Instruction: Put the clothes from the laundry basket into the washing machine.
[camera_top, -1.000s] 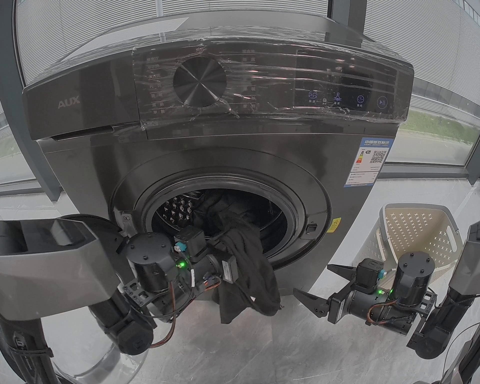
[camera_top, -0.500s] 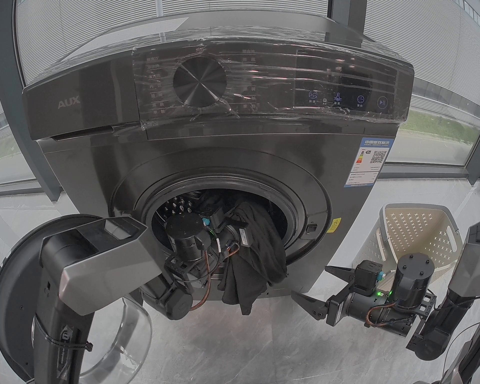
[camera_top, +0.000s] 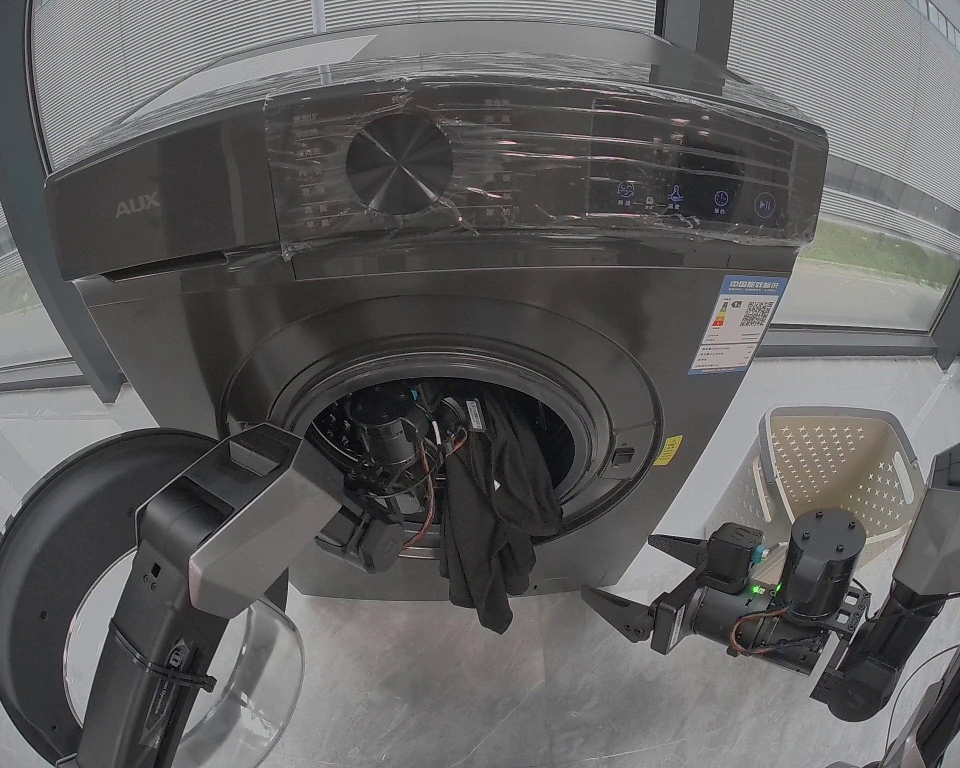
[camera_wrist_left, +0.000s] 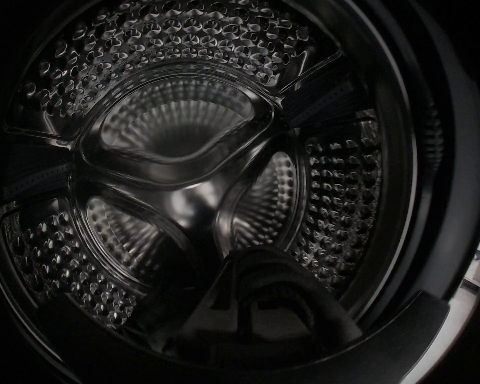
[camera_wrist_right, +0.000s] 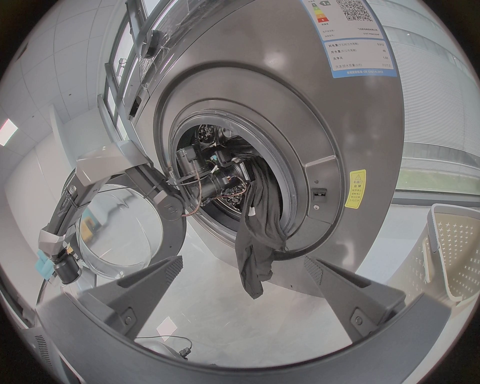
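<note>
The grey washing machine (camera_top: 430, 300) stands with its round door swung open. My left gripper (camera_top: 468, 412) is inside the drum mouth, shut on a black garment (camera_top: 492, 520) that drapes over the lower rim and hangs down the front. In the left wrist view the gripper (camera_wrist_left: 270, 297) is a dark shape before the steel drum (camera_wrist_left: 175, 150), with dark cloth (camera_wrist_left: 327, 322) around it. My right gripper (camera_top: 640, 585) hangs open above the floor, right of the machine, with nothing between its fingers (camera_wrist_right: 352, 295). The right wrist view also shows the garment (camera_wrist_right: 257, 235). The cream laundry basket (camera_top: 840, 470) stands to the right.
The open door (camera_top: 60, 560) with its glass bowl (camera_wrist_right: 120, 235) stands out to the left of the drum, beside my left arm. Pale tiled floor (camera_top: 480, 690) lies open before the machine. The basket (camera_wrist_right: 450, 260) stands on the floor beside the machine.
My left arm has pushed forward and down, from outside the opening into the drum mouth, carrying the black garment with it. The right gripper has stayed nearly still.
</note>
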